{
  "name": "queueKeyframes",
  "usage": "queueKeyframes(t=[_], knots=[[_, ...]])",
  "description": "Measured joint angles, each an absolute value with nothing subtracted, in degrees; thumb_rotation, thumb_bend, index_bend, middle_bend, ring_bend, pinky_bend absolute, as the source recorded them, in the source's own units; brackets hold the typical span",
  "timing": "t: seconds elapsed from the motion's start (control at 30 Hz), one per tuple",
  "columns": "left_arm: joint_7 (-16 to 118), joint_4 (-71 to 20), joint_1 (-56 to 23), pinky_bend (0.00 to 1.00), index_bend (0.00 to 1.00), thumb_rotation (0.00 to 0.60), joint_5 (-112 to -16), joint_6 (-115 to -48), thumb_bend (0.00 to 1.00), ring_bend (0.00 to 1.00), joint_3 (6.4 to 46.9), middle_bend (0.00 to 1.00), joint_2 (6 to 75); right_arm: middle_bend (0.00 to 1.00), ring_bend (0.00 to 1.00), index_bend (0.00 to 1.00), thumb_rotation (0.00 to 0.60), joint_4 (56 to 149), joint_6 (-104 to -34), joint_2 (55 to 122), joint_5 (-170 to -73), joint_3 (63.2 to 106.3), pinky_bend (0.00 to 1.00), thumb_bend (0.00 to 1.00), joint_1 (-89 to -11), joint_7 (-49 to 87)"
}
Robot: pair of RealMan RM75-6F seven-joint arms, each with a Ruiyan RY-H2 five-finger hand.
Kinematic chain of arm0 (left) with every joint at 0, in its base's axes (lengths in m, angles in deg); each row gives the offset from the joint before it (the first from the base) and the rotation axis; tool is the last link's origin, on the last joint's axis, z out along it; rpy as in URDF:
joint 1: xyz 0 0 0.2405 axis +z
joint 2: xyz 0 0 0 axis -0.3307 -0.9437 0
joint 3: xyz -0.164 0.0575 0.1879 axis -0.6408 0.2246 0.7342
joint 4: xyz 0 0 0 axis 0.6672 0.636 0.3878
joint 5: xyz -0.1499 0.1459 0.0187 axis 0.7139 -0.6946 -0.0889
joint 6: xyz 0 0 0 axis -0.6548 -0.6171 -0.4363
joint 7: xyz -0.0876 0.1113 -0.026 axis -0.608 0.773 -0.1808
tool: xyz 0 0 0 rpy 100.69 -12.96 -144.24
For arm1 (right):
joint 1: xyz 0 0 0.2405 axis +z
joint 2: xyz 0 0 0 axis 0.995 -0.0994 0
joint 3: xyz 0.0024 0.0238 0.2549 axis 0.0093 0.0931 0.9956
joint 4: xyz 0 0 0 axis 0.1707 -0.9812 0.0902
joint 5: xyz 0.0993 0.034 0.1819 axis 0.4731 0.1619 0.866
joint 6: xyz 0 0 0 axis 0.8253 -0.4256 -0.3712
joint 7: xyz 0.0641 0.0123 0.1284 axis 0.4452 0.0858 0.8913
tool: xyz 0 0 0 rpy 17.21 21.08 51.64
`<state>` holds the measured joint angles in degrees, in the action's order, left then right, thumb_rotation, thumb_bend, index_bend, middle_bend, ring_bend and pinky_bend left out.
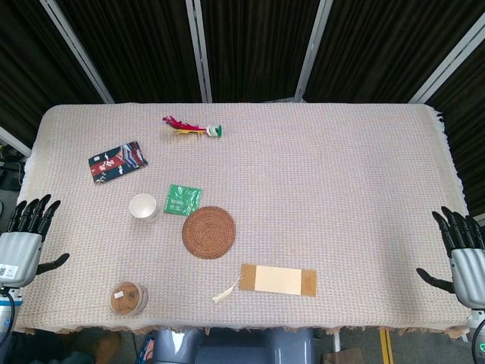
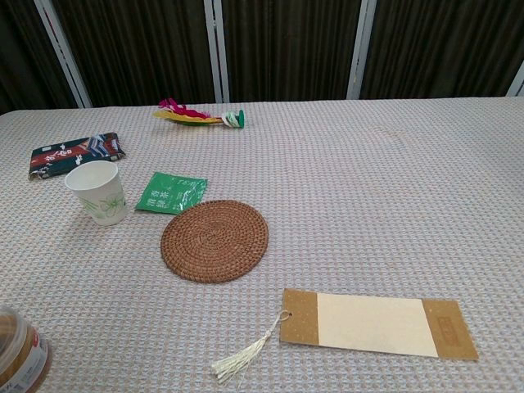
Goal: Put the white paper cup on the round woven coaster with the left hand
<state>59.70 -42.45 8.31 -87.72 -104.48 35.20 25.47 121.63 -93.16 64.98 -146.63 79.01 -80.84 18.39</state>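
Note:
The white paper cup stands upright on the table, mouth up, with a faint green print on its side. Just right of it and a little nearer lies the round woven coaster, brown and bare. My left hand hovers at the table's left edge, fingers spread, holding nothing, well left of the cup. At the right edge my right hand is also spread and holds nothing. Neither hand shows in the chest view.
A green packet lies between cup and coaster. A dark patterned pouch and a red-yellow feathered toy lie further back. A bookmark with tassel and a lidded round jar sit near the front edge.

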Motion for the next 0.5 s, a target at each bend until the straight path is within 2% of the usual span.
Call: queueKeyframes(t=[0.27,0.5], knots=[[59.4,-42.2,7.4,0.0,0.0,0.6,-87.7,-102.3,0.0,0.0,34.1,0.0,25.7,0.0,0.0,0.0,0.6,121.6,-93.7,65.2,-146.7,78.9,0.0,0.0,-81.2,17.7],[63.4,-44.3,2.3,0.0,0.0,0.6,-87.0,-96.4,0.0,0.0,31.3,0.0,26.5,0.0,0.0,0.0,0.6,122.3,-93.3,65.1,-146.7,78.8,0.0,0.0,-81.1,17.6]])
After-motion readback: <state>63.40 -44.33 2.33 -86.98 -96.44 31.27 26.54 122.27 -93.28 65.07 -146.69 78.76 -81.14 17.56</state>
